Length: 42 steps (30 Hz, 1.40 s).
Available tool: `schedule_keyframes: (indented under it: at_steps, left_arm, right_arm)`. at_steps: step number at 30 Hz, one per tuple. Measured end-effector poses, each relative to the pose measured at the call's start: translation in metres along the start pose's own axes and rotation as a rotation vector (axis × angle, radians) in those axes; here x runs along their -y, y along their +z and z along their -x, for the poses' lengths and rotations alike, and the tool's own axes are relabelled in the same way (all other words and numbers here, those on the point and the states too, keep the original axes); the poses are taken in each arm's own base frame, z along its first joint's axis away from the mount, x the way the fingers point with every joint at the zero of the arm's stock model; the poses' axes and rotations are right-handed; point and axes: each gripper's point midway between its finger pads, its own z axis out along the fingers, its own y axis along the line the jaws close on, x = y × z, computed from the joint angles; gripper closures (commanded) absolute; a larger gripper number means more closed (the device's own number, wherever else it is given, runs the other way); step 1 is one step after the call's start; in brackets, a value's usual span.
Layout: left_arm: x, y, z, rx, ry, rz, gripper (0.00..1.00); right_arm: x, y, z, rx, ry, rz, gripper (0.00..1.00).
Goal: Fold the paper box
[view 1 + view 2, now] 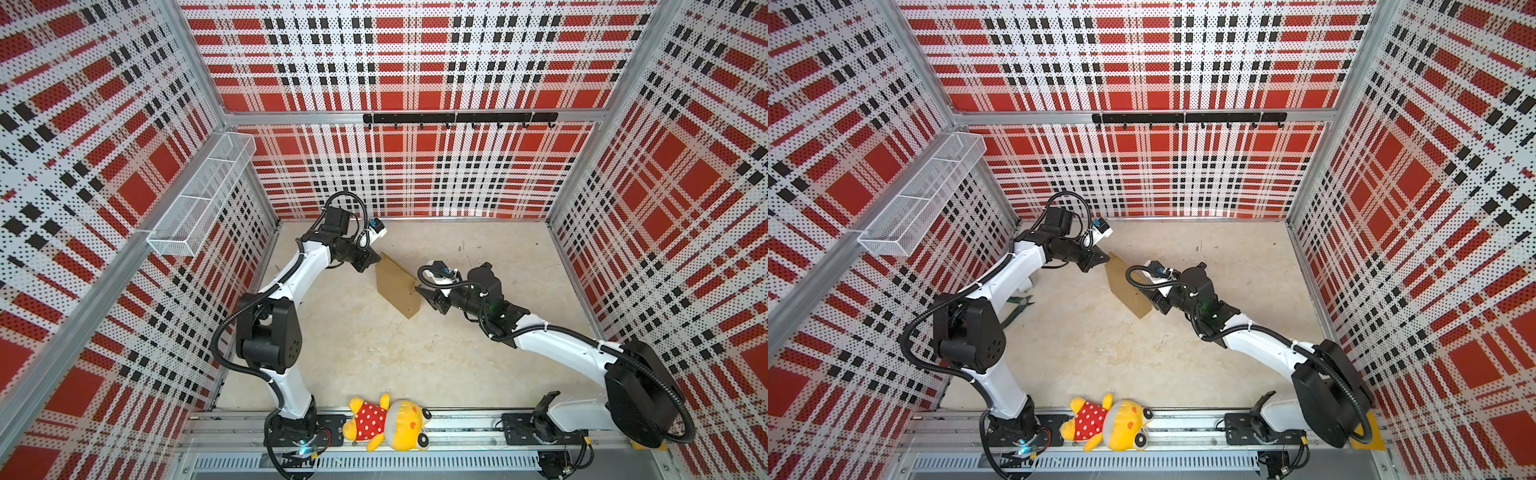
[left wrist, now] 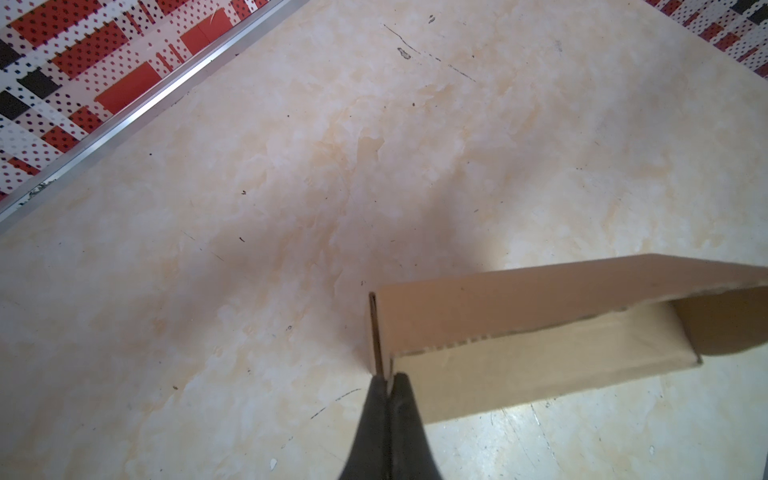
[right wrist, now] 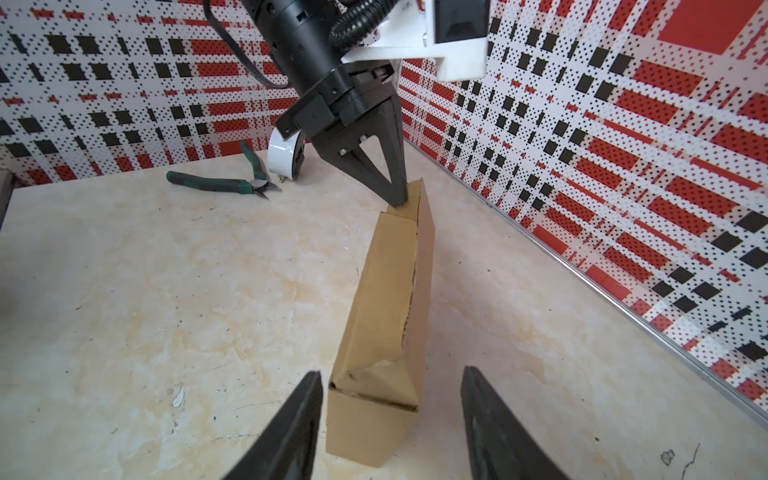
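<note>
The left gripper (image 2: 388, 380) has its fingers squeezed shut on one end of the paper box (image 1: 397, 286). The box is plain brown, long and thin, half folded. It lies in the middle of the table (image 1: 374, 353), and its other end is crumpled. The right gripper (image 3: 390, 374) has its fingers wide apart, one each side of that end. In a top view this gripper hides part of the box.

In the left wrist view the paper box (image 2: 540, 316) runs off the picture's edge, and the left gripper (image 2: 388, 378) shows only the ends of its fingers (image 2: 370, 419). The right gripper (image 3: 390, 372) is cropped likewise in the right wrist view. In a top view the pliers (image 1: 1019, 303) lie half hidden under the left arm (image 1: 1000, 282). A white round thing (image 3: 282, 160) sits part-covered under its forearm.
</note>
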Motion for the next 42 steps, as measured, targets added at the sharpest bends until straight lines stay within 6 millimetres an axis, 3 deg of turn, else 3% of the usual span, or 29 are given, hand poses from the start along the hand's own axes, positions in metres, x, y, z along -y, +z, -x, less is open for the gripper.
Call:
schedule_keyframes:
  at_steps: [8, 15, 23, 36, 42]
  left_arm:
    - [0.001, 0.001, -0.003, -0.006, -0.004, -0.003, 1.0]
    - [0.001, 0.001, -0.004, -0.007, -0.005, -0.003, 1.0]
    - [0.002, 0.001, -0.004, -0.008, -0.008, -0.004, 1.0]
    - [0.005, 0.0, -0.006, -0.01, -0.023, -0.007, 1.0]
    - [0.009, -0.004, -0.01, -0.015, -0.037, -0.005, 0.92]
  right_arm:
    - [0.015, 0.02, 0.018, 0.006, 0.066, -0.038, 0.53]
    - [0.014, 0.035, 0.002, -0.048, 0.086, -0.026, 0.64]
    - [0.008, 0.037, -0.005, -0.068, 0.094, 0.003, 0.74]
    - [0.003, 0.041, -0.012, -0.083, 0.089, 0.034, 0.8]
    - [0.002, 0.042, -0.014, -0.088, 0.084, 0.038, 0.8]
